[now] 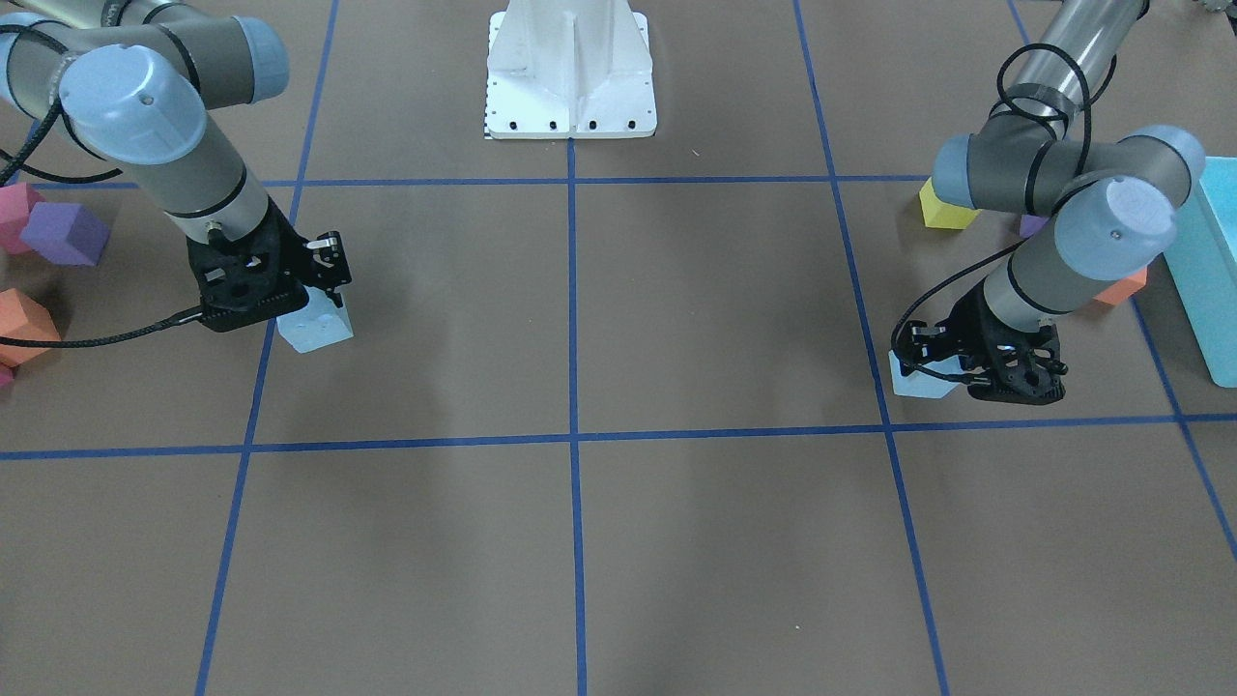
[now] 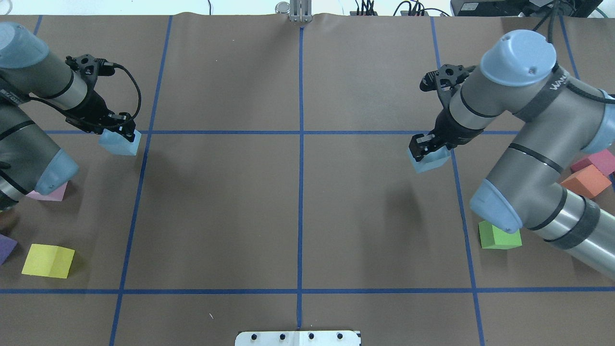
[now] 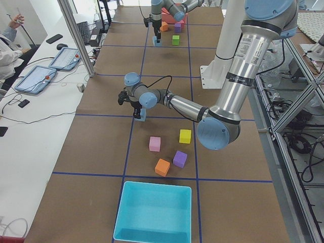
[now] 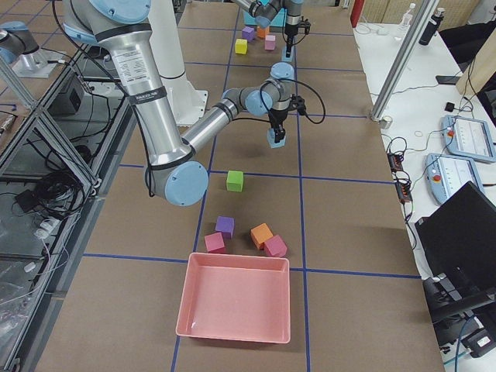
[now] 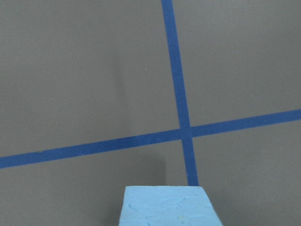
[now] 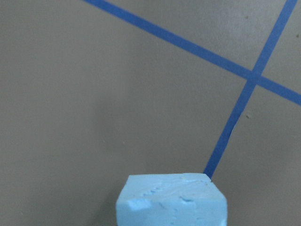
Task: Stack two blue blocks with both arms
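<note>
My left gripper (image 2: 120, 134) is shut on a pale blue block (image 2: 117, 145) at the left, next to a blue tape crossing. That block fills the bottom of the left wrist view (image 5: 169, 207). I cannot tell whether it touches the table. My right gripper (image 2: 427, 151) is shut on the second pale blue block (image 2: 431, 164) at the right and holds it a little above the table. It also shows in the right wrist view (image 6: 171, 200). In the front view the left gripper (image 1: 952, 372) is on the right and the right gripper (image 1: 314, 300) is on the left.
Yellow (image 2: 48, 260), pink (image 2: 50, 192) and purple (image 2: 7, 247) cubes lie near the left arm. Green (image 2: 499, 236), orange (image 2: 586, 182) and magenta (image 2: 598, 161) cubes lie near the right arm. A turquoise bin (image 1: 1213, 271) and a pink bin (image 4: 236, 302) stand at the table's ends.
</note>
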Controlling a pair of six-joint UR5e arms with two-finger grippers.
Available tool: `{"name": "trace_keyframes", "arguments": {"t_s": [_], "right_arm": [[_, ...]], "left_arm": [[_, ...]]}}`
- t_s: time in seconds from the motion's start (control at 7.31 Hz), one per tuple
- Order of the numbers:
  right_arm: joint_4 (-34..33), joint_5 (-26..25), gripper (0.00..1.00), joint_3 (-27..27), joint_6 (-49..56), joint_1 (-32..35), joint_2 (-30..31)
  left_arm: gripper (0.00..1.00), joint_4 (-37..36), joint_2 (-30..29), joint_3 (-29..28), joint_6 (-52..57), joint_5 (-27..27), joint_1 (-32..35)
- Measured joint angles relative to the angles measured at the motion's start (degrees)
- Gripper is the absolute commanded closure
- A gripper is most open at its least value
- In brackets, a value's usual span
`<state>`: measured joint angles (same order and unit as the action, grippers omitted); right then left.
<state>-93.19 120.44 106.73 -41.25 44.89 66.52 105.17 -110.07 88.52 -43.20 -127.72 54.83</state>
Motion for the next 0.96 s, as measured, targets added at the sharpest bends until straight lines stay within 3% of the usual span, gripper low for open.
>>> {"name": "trace_keyframes", "arguments": {"t_s": [0.27,0.68,0.96], "right_arm": [[-1.3,-3.0,0.36,-2.3,-9.1,-3.9,-5.9],[-1.2,-9.2,0.36,-12.0,-20.5,-10.1,-17.9],[3.5,-11.4,0.36,-18.5,-23.6,-11.5,-21.9]], "left_arm": [[0.48,-3.9,-3.0,0.3,-4.7,-0.1,0.7],[0.48,-9.2,-7.7,1.1,-12.3,-0.2,0.8],[0.48,-12.9,-10.4,1.6,-14.3,-0.2,0.8]]}}
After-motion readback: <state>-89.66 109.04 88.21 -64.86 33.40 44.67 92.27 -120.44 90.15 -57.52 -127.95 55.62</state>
